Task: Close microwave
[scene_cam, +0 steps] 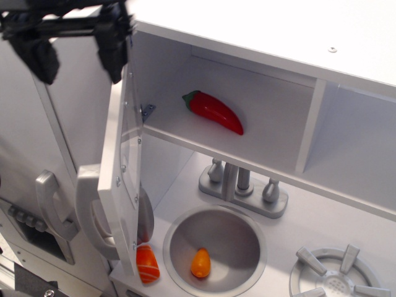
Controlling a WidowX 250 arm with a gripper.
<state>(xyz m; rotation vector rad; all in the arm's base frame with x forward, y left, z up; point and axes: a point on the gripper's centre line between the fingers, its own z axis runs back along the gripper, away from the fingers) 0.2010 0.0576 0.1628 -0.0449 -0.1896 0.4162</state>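
Note:
The microwave [247, 93] is the white upper compartment, and a red pepper [213, 112] lies on its shelf. Its white door [120, 154] with a clear window stands wide open, hinged at the left and seen nearly edge-on, with a grey handle [86, 210] on its outer face. My black gripper [74, 49] is at the top left, blurred, with its fingers spread apart and nothing between them. Its right finger [112, 52] is at the door's top outer edge. Its left finger [38, 55] is further left, in front of the grey cabinet side.
Below are a metal sink [213, 247] holding an orange piece [200, 263], a salmon piece [147, 264] on the counter by the door's lower corner, a faucet [241, 185] and a burner [337, 272]. A doorless cubby [359, 148] is at the right. A second grey handle [49, 204] is at the far left.

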